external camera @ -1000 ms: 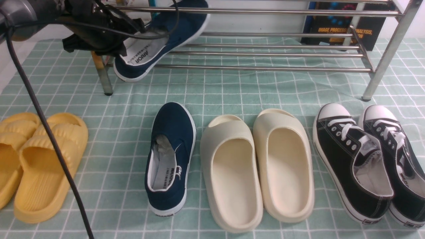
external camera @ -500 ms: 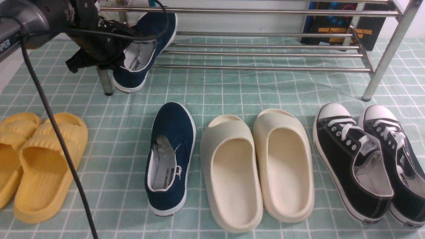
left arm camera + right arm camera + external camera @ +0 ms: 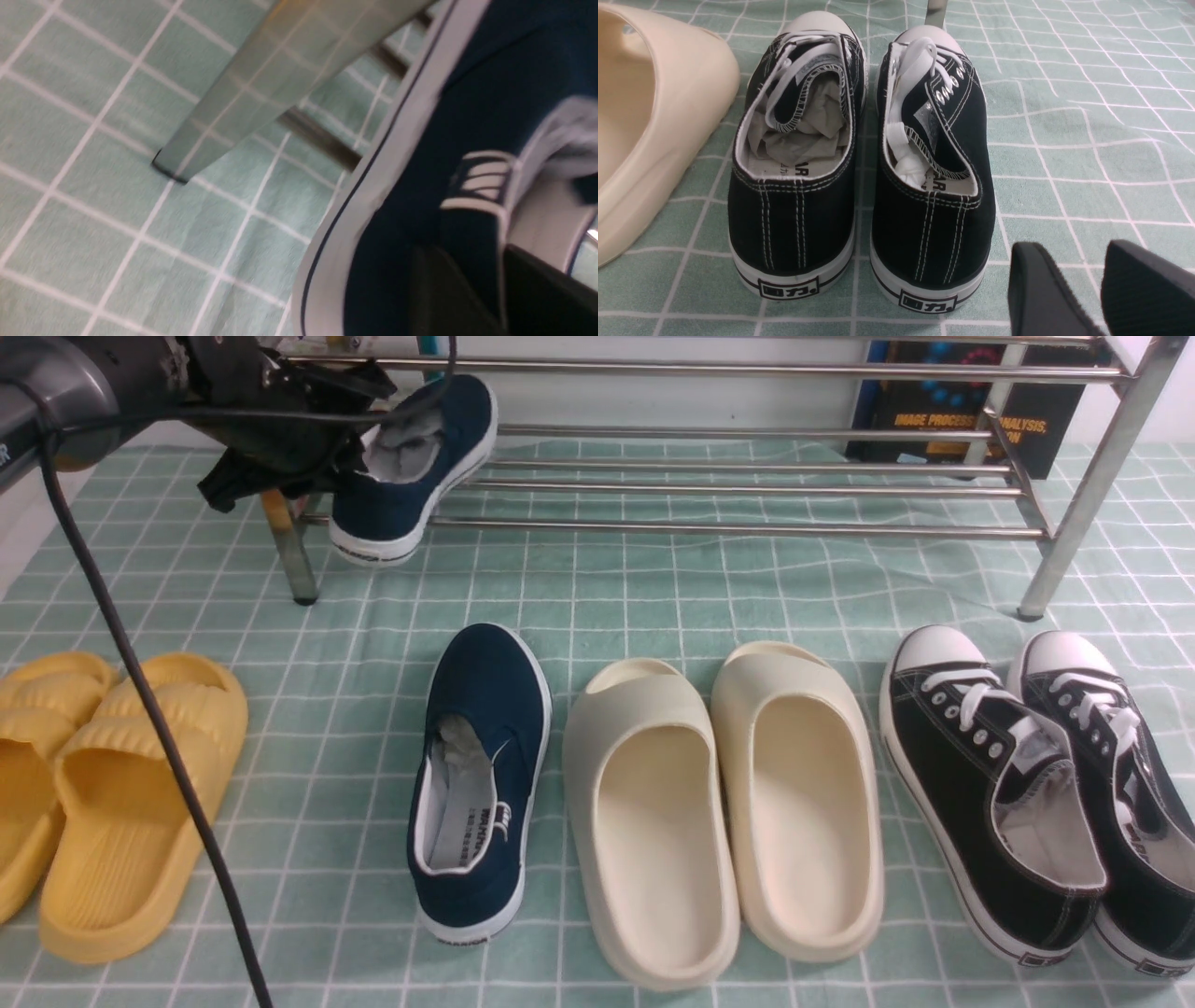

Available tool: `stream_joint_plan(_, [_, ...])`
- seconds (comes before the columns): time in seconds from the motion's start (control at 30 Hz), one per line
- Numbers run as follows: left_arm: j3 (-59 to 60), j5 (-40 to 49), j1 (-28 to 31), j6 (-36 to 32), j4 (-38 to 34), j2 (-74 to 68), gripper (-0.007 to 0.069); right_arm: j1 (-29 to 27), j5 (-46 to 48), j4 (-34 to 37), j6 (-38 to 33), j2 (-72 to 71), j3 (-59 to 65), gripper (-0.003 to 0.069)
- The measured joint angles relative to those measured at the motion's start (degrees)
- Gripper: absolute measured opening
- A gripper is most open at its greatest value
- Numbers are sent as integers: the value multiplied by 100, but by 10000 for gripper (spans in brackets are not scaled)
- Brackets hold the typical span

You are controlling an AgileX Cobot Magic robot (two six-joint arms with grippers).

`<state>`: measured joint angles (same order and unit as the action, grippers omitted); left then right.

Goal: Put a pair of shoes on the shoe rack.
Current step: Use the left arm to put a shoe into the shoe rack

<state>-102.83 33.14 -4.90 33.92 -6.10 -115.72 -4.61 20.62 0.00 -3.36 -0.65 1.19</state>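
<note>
Footwear item 1, first navy shoe point(image 3: 411, 476), lies on the lower shelf of the shoe rack point(image 3: 747, 530), at the rack's left end, just beside the front left leg. Its toe points toward the back of the rack. Its heel overhangs the front bar. The upper is navy-blue canvas; the sole band is white, with dark print at the heel. The lining is white and the inside looks grey.

Footwear item 2, second navy shoe point(image 3: 481, 775), stands flat on the counter point(image 3: 653, 597), which carries a green checked cloth. It sits in front of the rack, toe toward the rack, between the yellow slides point(image 3: 103, 793) and the cream slides point(image 3: 719, 803), just beside the nearer cream slide. It shows a grey printed insole, crumpled white paper in the toe, and a white striped mark at the collar.

Left pincer point(image 3: 472, 261) is at the left side of the first navy shoe's collar, one finger on each side of the side wall. The wrist view is blurred, so whether the pads press on the canvas cannot be told.

Right pincer point(image 3: 1078, 261) stands parted and holds nothing. It hangs above the counter, behind the heels of the black sneakers point(image 3: 859, 177).
</note>
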Motion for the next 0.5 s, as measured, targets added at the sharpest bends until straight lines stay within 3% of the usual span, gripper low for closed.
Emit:
stream_joint_plan(0.1, [-10, -138, 0, -68, -29, 0, 288, 0, 0, 0, 0, 0, 0, 246])
stream_joint_plan(0.27, [-10, 34, 0, -343, -36, 79, 332, 0, 0, 0, 0, 0, 0, 246])
stream_joint_plan(0.4, [-10, 490, 0, -957, -31, 358, 327, 0, 0, 0, 0, 0, 0, 246])
stream_joint_plan(0.5, [-10, 1236, -33, -1704, -31, 737, 248, 0, 0, 0, 0, 0, 0, 246])
